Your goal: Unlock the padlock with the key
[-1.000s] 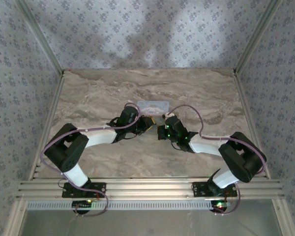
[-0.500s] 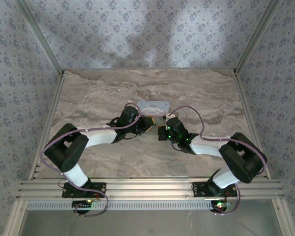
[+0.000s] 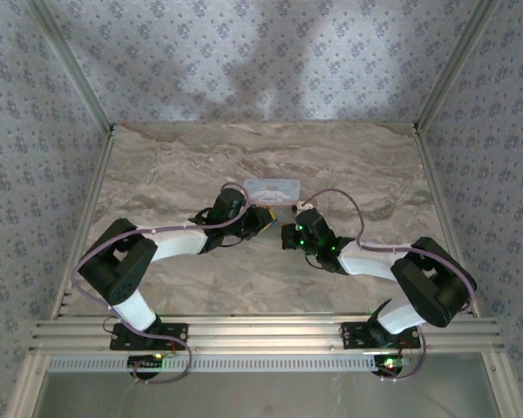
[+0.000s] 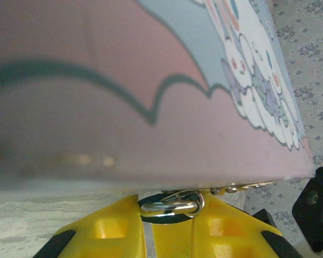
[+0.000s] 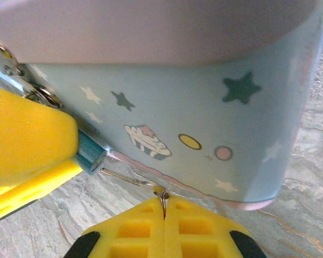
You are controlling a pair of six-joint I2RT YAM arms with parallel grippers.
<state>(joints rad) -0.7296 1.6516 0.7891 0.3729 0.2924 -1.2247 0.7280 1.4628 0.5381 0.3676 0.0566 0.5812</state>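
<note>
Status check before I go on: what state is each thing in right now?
left gripper: shut on the padlock
padlock: gripped; locked or not, unclear
right gripper: shut on the key
key: pinched, tip beside the padlock; whether inserted, unclear
tin: lid on

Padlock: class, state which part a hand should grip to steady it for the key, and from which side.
Grip the padlock across its body, coming from the left, as the left hand does; its teal end pokes out free towards the key in the right hand.
</note>
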